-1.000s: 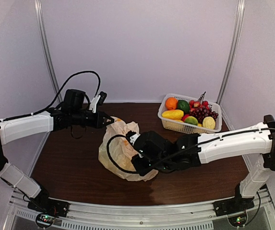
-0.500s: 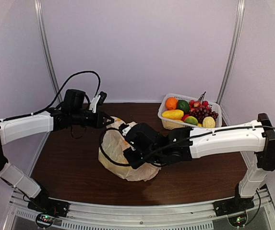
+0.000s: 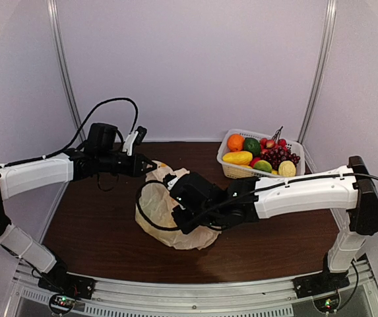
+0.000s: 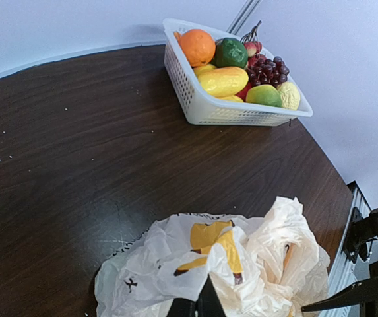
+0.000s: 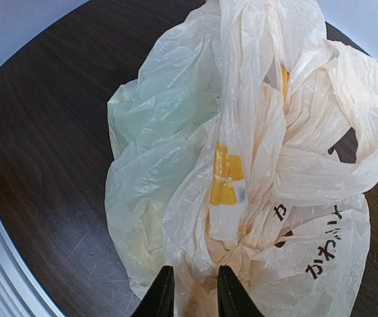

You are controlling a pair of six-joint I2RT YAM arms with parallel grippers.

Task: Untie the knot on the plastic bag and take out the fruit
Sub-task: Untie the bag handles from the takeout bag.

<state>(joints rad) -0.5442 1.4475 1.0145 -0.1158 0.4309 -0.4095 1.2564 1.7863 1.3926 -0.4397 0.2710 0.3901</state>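
Note:
The cream plastic bag (image 3: 154, 206) lies crumpled at mid-table, with yellow marks and black lettering on it. My left gripper (image 3: 147, 165) is shut on the bag's far upper edge; in the left wrist view its fingertips (image 4: 205, 300) pinch a fold of the plastic bag (image 4: 169, 264). My right gripper (image 3: 177, 218) is over the near side of the plastic bag (image 5: 169, 165), and its narrow jaws (image 5: 192, 294) are partly open over a crumpled ridge of plastic. A twisted strand (image 5: 241, 99) runs up the middle; I cannot make out the knot. Fruit inside shows only as faint green (image 5: 156, 125) and orange tints.
A white lattice basket (image 3: 251, 175) stands at the back right, holding an orange, a green fruit, a long yellow mango, purple grapes and other pieces. It is also in the left wrist view (image 4: 208, 109). Dark wood tabletop surrounds the bag; a metal rail runs along the near edge.
My right arm has moved left and further over the bag; its jaws have stayed partly open. The left arm has not moved.

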